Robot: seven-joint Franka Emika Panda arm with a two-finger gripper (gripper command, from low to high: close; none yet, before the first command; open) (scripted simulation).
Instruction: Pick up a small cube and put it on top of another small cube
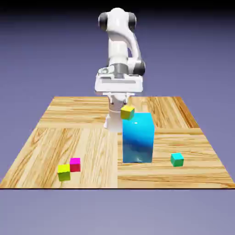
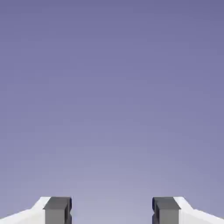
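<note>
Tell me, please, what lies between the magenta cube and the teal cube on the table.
The tall blue block stands between the magenta cube and the teal cube, as the exterior view shows.

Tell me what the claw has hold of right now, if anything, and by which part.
Nothing is held. In the hand view the claw is open, with only backdrop between its tips; the magenta cube is on the table.
</note>
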